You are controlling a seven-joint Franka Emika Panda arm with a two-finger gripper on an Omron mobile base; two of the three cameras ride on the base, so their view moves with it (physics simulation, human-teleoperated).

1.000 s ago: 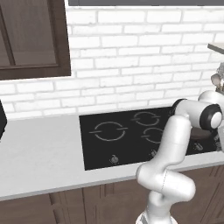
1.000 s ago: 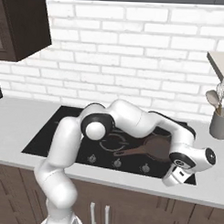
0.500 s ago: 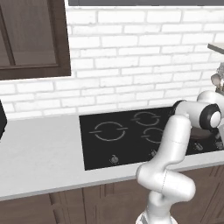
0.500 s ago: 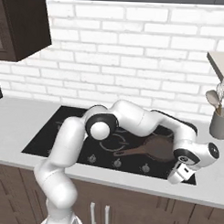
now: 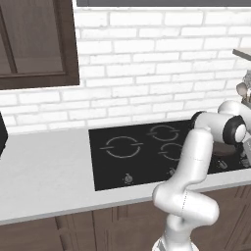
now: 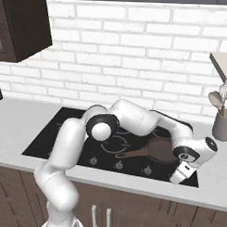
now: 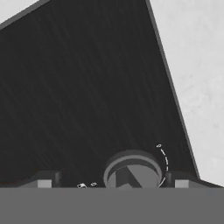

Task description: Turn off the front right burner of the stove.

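Front right burner (image 6: pixel 161 149) of the stove (image 5: pixel 112 169): under a reddish-brown frying pan, sitting just behind the knob row, near the right edge of the glass. Round grey knob (image 7: pixel 132 170) with a pointer ridge framed between the two dark fingers (image 7: pixel 43 180), which stand wide, one on each side, apparently not touching it. Gripper (image 7: pixel 116 181) poised at the knob; grasp and turn left to do. Smooth black glass, thin grey rings, speckled pale counter (image 7: pixel 197 65) beside the stove.

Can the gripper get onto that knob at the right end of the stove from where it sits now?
Probably yes. In the hand view the knob sits between the two fingertips, jaws apart, with bare black stove glass around it and nothing between.
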